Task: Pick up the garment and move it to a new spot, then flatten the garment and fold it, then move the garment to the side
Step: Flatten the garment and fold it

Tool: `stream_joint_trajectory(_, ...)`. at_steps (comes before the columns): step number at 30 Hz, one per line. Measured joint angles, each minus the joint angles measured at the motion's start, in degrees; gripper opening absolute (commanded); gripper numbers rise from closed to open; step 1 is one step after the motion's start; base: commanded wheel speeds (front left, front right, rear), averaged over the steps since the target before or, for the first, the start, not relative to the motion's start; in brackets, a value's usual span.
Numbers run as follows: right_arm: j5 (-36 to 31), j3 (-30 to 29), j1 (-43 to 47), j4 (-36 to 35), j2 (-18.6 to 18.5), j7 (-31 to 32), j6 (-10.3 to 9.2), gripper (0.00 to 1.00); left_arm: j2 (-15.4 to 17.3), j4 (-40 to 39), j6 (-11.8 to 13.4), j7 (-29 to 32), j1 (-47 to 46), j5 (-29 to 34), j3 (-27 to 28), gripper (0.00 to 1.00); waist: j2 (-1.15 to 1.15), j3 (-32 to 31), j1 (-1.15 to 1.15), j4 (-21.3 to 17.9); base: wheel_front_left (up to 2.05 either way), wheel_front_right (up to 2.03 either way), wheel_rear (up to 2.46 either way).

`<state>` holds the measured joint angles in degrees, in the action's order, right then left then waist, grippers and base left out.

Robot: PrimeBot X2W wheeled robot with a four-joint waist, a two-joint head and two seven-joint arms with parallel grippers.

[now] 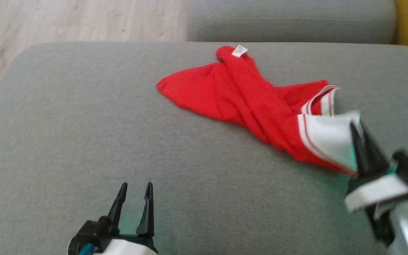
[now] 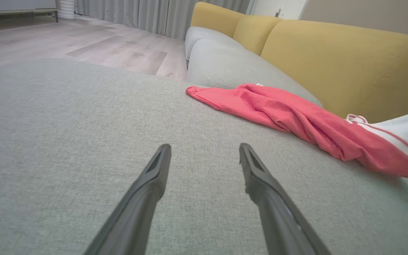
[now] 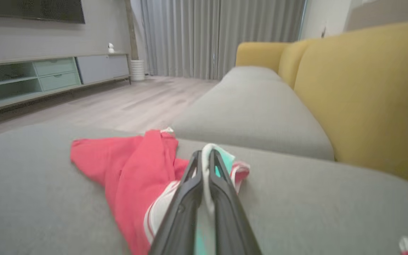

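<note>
– Garment (image 1: 239, 92) first: where is it lying?

– It is lying bunched on the big grey seat cushion (image 1: 83, 134), over toward the right. It is stretching as a twisted red band from the far middle down to the near right. A second grey cushion (image 1: 289, 21) is sitting beyond it. Yellow backrests (image 2: 331, 63) are running along the right side, and pale wood floor (image 1: 66, 21) is showing at the far left.

– Which end is being held?

– The near right end. The right gripper (image 1: 353, 124) is pressing its two dark fingers tight together on the white panel (image 1: 328, 138) there. In the right wrist view, white cloth is showing between the tips.

– And the other arm?

– The left gripper (image 1: 136, 185) is sitting at the near left over bare cushion. Its fingers are standing spread wide and are gripping nothing, well apart from the red cloth.

– Anything smaller?

– Thin red-and-white striped trim (image 1: 326, 95) is edging the white panel. A small white label (image 1: 239, 50) is sitting at the far tip of the garment, close to the cushion's far edge.
</note>
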<state>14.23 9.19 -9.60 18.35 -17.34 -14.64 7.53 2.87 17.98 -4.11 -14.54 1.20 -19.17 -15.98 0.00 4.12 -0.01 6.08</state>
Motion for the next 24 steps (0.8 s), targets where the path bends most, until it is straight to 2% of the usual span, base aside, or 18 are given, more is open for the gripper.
stream_joint_trajectory(5, 0.37, -0.9, 8.07, 1.16, 3.85, 0.0, 0.0, 0.0, 0.01, 0.36, -0.01, 0.0, 0.27, 0.0, 0.88, 1.0, 0.0, -1.36, 0.01, -1.87, 0.0, 0.0, 0.0)
stream_joint_trajectory(6, 0.16, -1.1, 9.0, 1.99, 4.28, 0.01, 0.0, 0.03, 0.01, 0.41, -0.01, 0.0, 0.34, 0.0, 0.91, 1.0, 0.0, -1.54, 0.01, -2.03, 0.0, 0.0, 0.0)
stream_joint_trajectory(7, -0.15, -1.35, 9.84, 2.89, 4.64, 0.01, 0.0, 0.15, 0.01, 0.44, -0.01, 0.0, 0.42, 0.0, 0.91, 1.0, 0.0, -1.68, 0.01, -2.17, 0.0, 0.0, 0.0)
stream_joint_trajectory(8, -0.33, -1.76, 10.66, 3.42, 5.03, 0.01, 0.0, 0.35, 0.01, 0.54, -0.01, 0.0, 0.5, 0.0, 0.92, 1.0, 0.0, -1.79, 0.01, -2.29, 0.0, 0.0, 0.0)
stream_joint_trajectory(9, -0.62, -2.21, 11.34, 4.08, 5.48, 0.01, 0.0, 0.98, 0.01, 0.64, -0.02, 0.0, 0.57, 0.0, 0.96, 1.0, 0.0, -1.85, 0.01, -2.41, 0.0, 0.0, 0.0)
stream_joint_trajectory(14, -1.19, -2.07, 12.04, 5.12, 6.42, 0.02, 0.0, 1.0, 0.02, 0.94, -0.01, 0.0, 0.67, 0.01, 1.2, 1.0, 0.0, -1.58, 0.01, -3.0, 0.0, 0.0, 0.0)
stream_joint_trajectory(20, -0.86, 1.68, 11.96, 1.66, 6.6, 0.02, 0.0, 1.0, 0.02, 1.23, -0.02, 0.0, 0.66, 0.0, 1.09, 1.0, 0.0, -1.26, 0.01, -3.01, 0.0, 0.0, 0.0)
stream_joint_trajectory(24, 0.63, 2.2, 11.13, 0.69, 6.7, 0.02, 0.0, 1.0, 0.02, 1.22, -0.01, 0.0, 0.65, 0.0, 0.8, 1.0, 0.0, -0.88, 0.01, -2.59, 0.0, 0.0, 0.0)
